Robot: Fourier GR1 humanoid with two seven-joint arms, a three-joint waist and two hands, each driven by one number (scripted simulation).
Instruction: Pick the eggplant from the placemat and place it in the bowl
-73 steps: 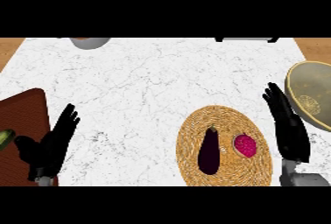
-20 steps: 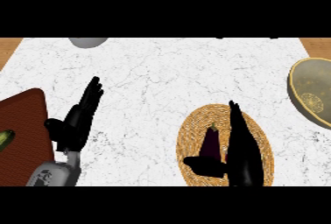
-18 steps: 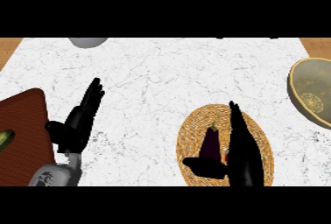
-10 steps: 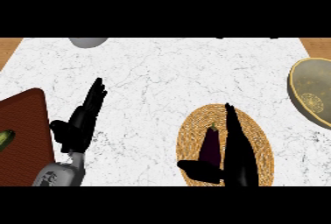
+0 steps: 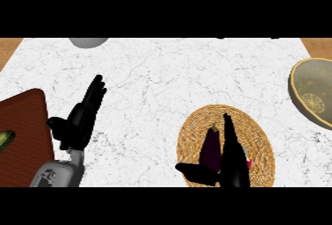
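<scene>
Change since earlier: the right hand [image 5: 230,162], which 3.6 s ago stood at the placemat's far right edge clear of the vegetables, now lies over the middle of the placemat [image 5: 194,132], covering most of the pink item but leaving most of the eggplant in view; over the last second it has shifted only slightly toward the eggplant.
Right hand: fingers straight and held close together, pointing away from the robot; the thumb juts out to its left, low on the mat. Whether fingers and thumb actually close on the eggplant cannot be told.
Eggplant: the eggplant [image 5: 211,147], dark purple, lies lengthwise on the woven mat, just to the left of the right hand's fingers and touching or partly under them, stem end pointing away from the robot.
Pink item: a sliver of a pink vegetable [image 5: 249,164] peeks out at the hand's right side.
Bowl: the bowl [image 5: 311,101] sits well apart, ahead and to the right of the right hand, cut by the frame edge.
Left hand: the left hand [image 5: 79,121] rests open, fingers straight, moved inward and forward since 3.6 s ago; a brown board [image 5: 23,132] lies to its left.
Writing: no readable brand, label or lettering.
</scene>
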